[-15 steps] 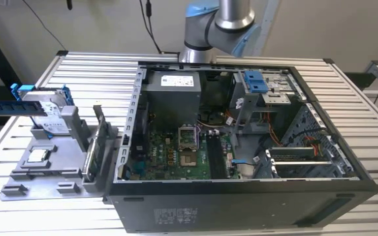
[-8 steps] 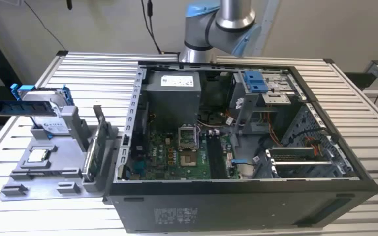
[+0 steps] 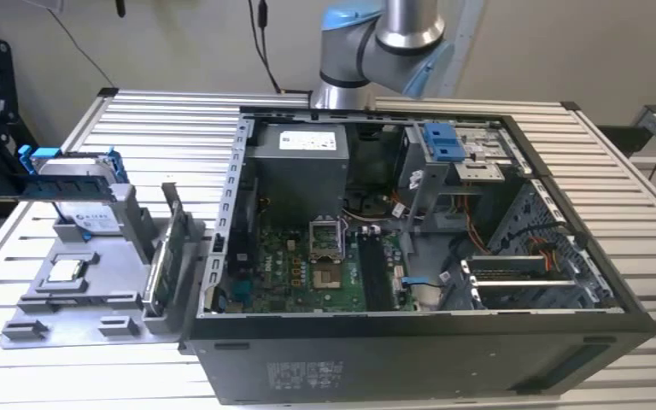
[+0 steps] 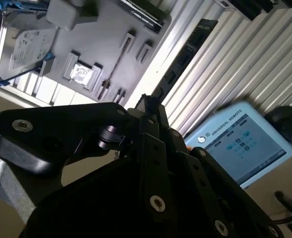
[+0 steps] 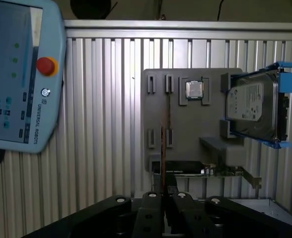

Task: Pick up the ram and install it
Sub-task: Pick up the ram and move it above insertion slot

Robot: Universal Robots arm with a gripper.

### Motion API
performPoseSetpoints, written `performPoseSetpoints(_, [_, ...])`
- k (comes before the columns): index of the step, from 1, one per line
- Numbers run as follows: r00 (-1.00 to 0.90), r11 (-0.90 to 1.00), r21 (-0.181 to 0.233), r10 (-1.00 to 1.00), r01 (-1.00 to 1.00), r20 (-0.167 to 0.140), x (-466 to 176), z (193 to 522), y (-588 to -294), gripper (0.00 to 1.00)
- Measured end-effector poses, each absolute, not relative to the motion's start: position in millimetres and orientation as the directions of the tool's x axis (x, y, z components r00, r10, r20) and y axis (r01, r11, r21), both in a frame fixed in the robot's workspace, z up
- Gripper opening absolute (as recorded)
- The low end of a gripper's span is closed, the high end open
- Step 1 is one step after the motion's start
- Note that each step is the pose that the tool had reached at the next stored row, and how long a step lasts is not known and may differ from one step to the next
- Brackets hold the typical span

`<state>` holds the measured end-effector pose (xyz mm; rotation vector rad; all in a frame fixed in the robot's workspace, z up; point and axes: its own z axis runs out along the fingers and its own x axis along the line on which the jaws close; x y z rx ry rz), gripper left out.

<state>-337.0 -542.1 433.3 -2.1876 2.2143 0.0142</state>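
Observation:
The ram (image 4: pixel 185 54) is a long dark stick reaching out from my fingertips over the slatted table. In the first wrist view the ram (image 5: pixel 162 158) shows edge-on as a thin brownish line. My gripper (image 5: pixel 162 196) is shut on it and hangs high above the grey holder tray (image 5: pixel 185 129). In the second wrist view the gripper (image 4: pixel 148 101) sits over that tray's edge. A thin line (image 5: pixel 168 119) runs between the tray's small slot holders, close beside the held ram. In the exterior view the arm (image 3: pixel 385 43) stands behind the computer case.
The open computer case (image 3: pixel 419 350) lies on the table with its motherboard (image 3: pixel 305 273) exposed. The tray (image 3: pixel 78 303) carries a hard drive in a blue frame (image 5: pixel 250 106), a processor chip (image 5: pixel 194 89) and an upright green card (image 3: pixel 160 269). A teach pendant (image 5: pixel 17 74) lies beside the tray.

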Motion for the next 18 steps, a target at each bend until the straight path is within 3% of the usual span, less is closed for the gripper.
performPoseSetpoints(18, [-0.012,0.012,-0.013,-1.0,-1.0,-0.027,-304,433,-542,0.14])
